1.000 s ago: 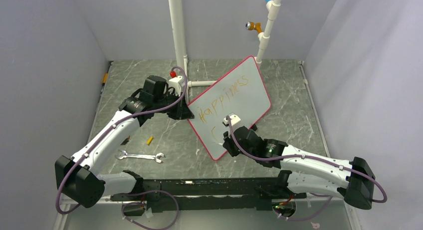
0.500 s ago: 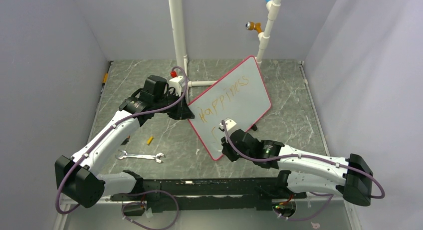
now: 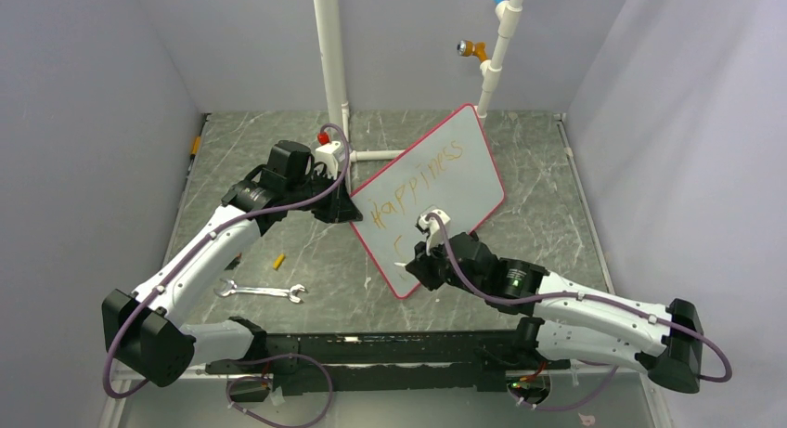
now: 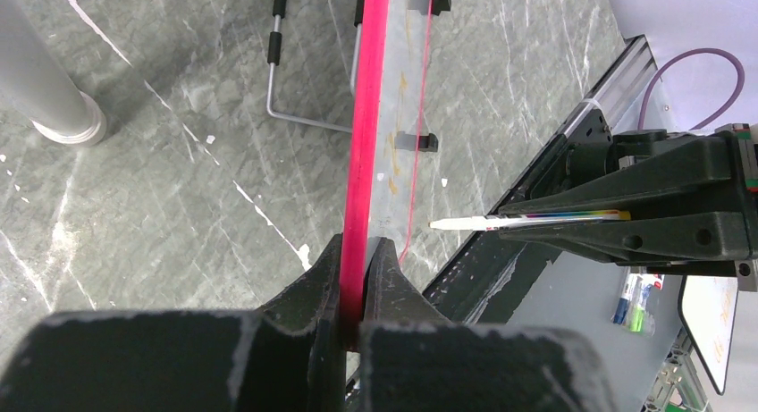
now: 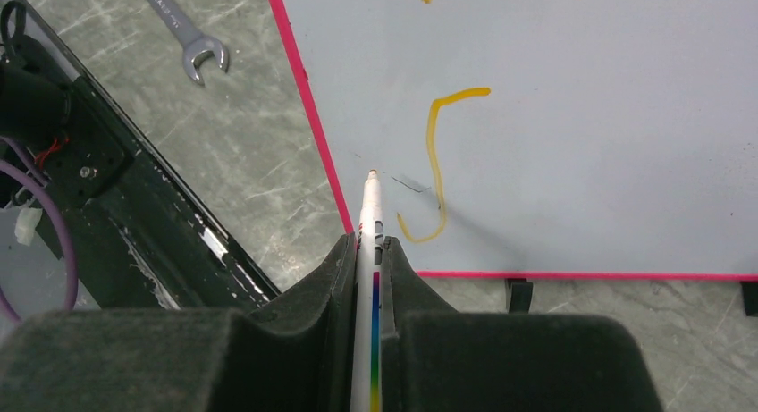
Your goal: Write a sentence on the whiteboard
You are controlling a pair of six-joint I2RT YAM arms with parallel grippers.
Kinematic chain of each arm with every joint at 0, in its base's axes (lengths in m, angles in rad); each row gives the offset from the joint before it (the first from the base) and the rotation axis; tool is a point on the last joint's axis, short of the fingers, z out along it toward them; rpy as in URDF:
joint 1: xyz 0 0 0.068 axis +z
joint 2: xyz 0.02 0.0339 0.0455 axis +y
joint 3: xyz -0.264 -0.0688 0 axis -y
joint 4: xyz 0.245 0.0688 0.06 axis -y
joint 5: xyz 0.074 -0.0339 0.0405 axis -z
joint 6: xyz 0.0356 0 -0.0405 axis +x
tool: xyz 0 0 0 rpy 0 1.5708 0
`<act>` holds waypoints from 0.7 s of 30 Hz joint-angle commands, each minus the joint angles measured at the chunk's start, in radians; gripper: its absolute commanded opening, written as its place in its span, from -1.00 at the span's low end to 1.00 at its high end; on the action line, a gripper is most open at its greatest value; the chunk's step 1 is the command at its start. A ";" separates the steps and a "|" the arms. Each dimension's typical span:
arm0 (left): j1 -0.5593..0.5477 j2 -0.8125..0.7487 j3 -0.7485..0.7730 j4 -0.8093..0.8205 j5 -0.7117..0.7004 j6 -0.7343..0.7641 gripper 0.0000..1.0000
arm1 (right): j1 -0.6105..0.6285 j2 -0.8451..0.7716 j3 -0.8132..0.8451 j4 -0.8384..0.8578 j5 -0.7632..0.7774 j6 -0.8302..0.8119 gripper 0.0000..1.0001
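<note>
**Item 1, whiteboard [image 3: 459, 191].** You find it at the centre of the surface [image 3: 548, 214], propped up on its long edge. It runs slantwise from 7 o'clock to 1 o'clock in the top view. It has a red-pink frame and black feet.

**Item 2, sentence [image 3: 418, 179].** Orange-yellow lettering. The upper line reads about "Happiness". Below it, toward 7 o'clock, there is one hooked stroke [image 5: 435, 162].

**Item 3, left tool [image 4: 357, 251].** Your left tool is clamped tight on the board's frame, a finger on each face, at the corner toward 9 o'clock.

**Item 4, right tool [image 5: 365, 244].** It is closed on a marker [image 5: 369, 206] at the board's 6 o'clock edge. The marker is white with a rainbow stripe. Its tip points at the face just left of the hooked stroke. The left wrist view shows a narrow gap between tip and board.

**Item 5, wrench [image 3: 262, 291].** It lies flat at 8 o'clock, well apart from the board.

**Item 6, small yellow piece [image 3: 277, 260].** It sits just above the wrench. You cannot tell what it is.
</note>
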 commanded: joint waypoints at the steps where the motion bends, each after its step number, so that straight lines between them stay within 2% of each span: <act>1: 0.006 0.031 -0.028 -0.073 -0.355 0.242 -1.00 | 0.004 0.005 0.033 0.049 0.000 -0.009 -1.00; 10: 0.006 0.034 -0.027 -0.073 -0.357 0.242 -1.00 | 0.004 0.066 0.009 0.087 0.023 0.003 -1.00; 21: 0.006 0.034 -0.027 -0.074 -0.355 0.243 -1.00 | 0.004 0.080 0.014 0.056 0.169 0.027 -1.00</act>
